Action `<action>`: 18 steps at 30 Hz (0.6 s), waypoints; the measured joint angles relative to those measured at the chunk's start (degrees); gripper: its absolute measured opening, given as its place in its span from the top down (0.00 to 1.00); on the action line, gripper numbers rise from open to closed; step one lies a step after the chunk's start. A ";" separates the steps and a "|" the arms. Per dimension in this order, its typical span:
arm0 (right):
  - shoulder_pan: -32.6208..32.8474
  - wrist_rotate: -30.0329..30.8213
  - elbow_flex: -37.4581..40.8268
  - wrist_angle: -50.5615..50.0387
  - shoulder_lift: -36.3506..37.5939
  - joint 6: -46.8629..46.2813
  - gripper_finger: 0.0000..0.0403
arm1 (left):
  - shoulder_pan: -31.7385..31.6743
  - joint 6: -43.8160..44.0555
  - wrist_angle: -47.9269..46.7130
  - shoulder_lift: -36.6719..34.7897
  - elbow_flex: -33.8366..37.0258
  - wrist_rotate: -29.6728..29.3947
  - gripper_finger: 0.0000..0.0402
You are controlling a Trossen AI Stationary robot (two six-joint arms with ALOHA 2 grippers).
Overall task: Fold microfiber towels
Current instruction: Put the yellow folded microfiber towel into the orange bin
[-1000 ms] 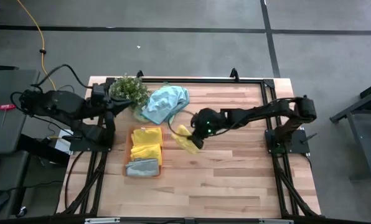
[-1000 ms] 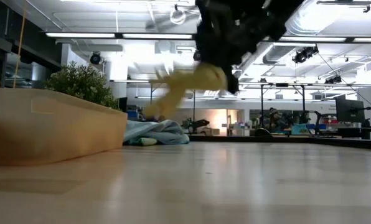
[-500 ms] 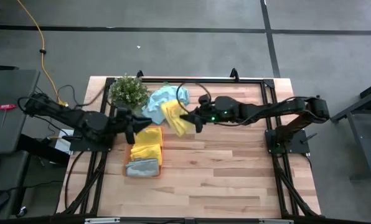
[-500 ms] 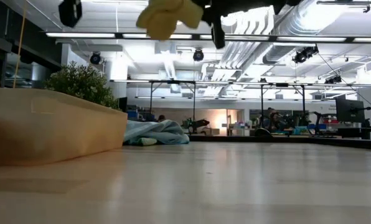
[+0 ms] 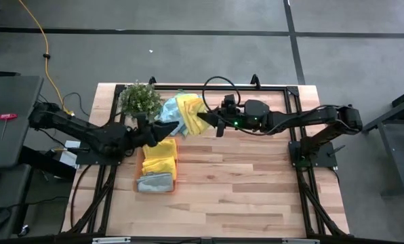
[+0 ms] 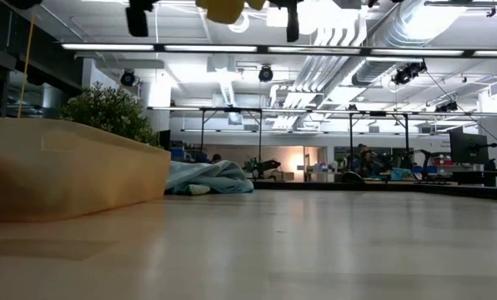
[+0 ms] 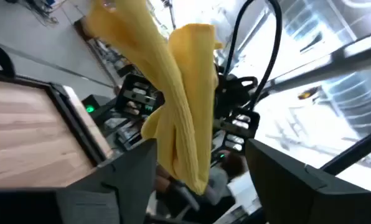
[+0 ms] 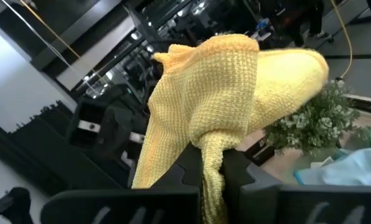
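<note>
My right gripper [image 5: 203, 120] is raised over the far middle of the table, shut on a bunched bright yellow towel [image 5: 188, 107] that hangs in the air. My left gripper [image 5: 175, 129] reaches in from the left, open. In the left wrist view its two fingers stand on either side of the towel's lower end [image 7: 188, 168]; no touch shows. A light blue towel [image 5: 167, 116] lies crumpled on the table under and behind the yellow one. In the low view only the yellow towel's bottom [image 6: 223, 8] shows, at the top edge. My right gripper pinches a gathered bunch of the yellow towel [image 8: 211, 158] between its two fingers, several layers thick. The fingers come at it level from the table's right. The towel is lifted clear of the table and droops over and past the fingertips, slack.
An orange tray [image 5: 139, 171] at the near left holds a folded yellow towel [image 5: 160, 157] and a folded grey one [image 5: 154, 183]. A small green plant [image 5: 139, 98] stands at the far left. The wooden tabletop [image 5: 256, 183] stretches right and near.
My right gripper has risen and tipped from pointing down to level, carrying the yellow towel up off the table and toward the far left, over the blue towel. My left gripper has swung from beside the plant toward the table's right, up to the hanging towel, and has opened.
</note>
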State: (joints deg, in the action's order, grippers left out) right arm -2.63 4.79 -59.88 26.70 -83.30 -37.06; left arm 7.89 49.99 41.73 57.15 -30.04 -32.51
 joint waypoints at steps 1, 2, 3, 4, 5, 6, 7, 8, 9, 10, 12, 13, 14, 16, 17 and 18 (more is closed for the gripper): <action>0.00 0.19 0.00 0.25 -0.01 0.00 1.00 | -0.61 0.74 1.41 1.08 0.00 0.44 0.39; 0.00 0.22 0.00 0.50 -0.01 -0.04 1.00 | -1.19 1.72 2.14 1.99 0.00 0.56 0.38; 0.00 0.22 0.00 0.55 -0.01 -0.23 1.00 | -1.72 2.54 2.38 2.78 0.00 0.56 0.37; 0.00 0.20 0.00 0.52 -0.01 -0.30 1.00 | -2.18 3.44 2.33 3.44 0.00 0.52 0.37; 0.00 0.20 0.00 0.52 -0.01 -0.39 1.00 | -2.58 4.19 2.38 4.19 0.00 0.52 0.37; 0.00 0.20 0.00 0.50 -0.01 -0.41 1.00 | -2.99 5.00 2.71 4.93 0.00 0.46 0.37; 0.00 0.20 0.00 0.16 -0.01 -0.43 1.00 | -3.36 5.47 3.52 5.69 0.00 0.41 0.37; 0.00 0.20 0.00 -0.77 0.01 -0.52 1.00 | -3.64 5.76 4.84 6.47 0.00 0.40 0.37; 0.00 0.21 0.00 -1.88 0.00 -0.66 1.00 | -3.88 5.83 6.28 7.12 0.00 0.38 0.37; 0.00 0.21 0.00 -2.82 -0.01 -1.13 1.00 | -4.08 5.83 7.73 7.72 0.00 0.39 0.37; 0.00 0.22 0.00 -3.44 -0.01 -1.72 1.00 | -4.29 5.60 10.44 9.00 -0.02 0.39 0.37; 0.00 0.24 0.00 -3.54 -0.01 -1.71 1.00 | -4.29 5.58 11.44 9.57 -0.02 0.38 0.37; 0.00 0.31 0.00 -3.74 -0.01 -1.77 1.00 | -4.29 5.62 12.06 10.11 -0.14 0.37 0.37; 0.00 0.96 0.00 -3.81 -0.01 -2.81 1.00 | -4.29 5.51 11.94 11.24 -1.26 0.41 0.37; 0.00 1.05 0.00 -3.82 -0.01 -3.31 1.00 | -4.29 5.47 11.64 11.74 -1.89 0.37 0.37; 0.00 1.09 0.00 -4.19 -0.01 -4.03 1.00 | -4.29 5.36 11.62 12.56 -2.80 0.36 0.37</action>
State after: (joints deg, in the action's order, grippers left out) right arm -2.63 5.88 -59.88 22.51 -83.31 -41.09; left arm 3.60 55.36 53.35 69.71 -32.84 -32.14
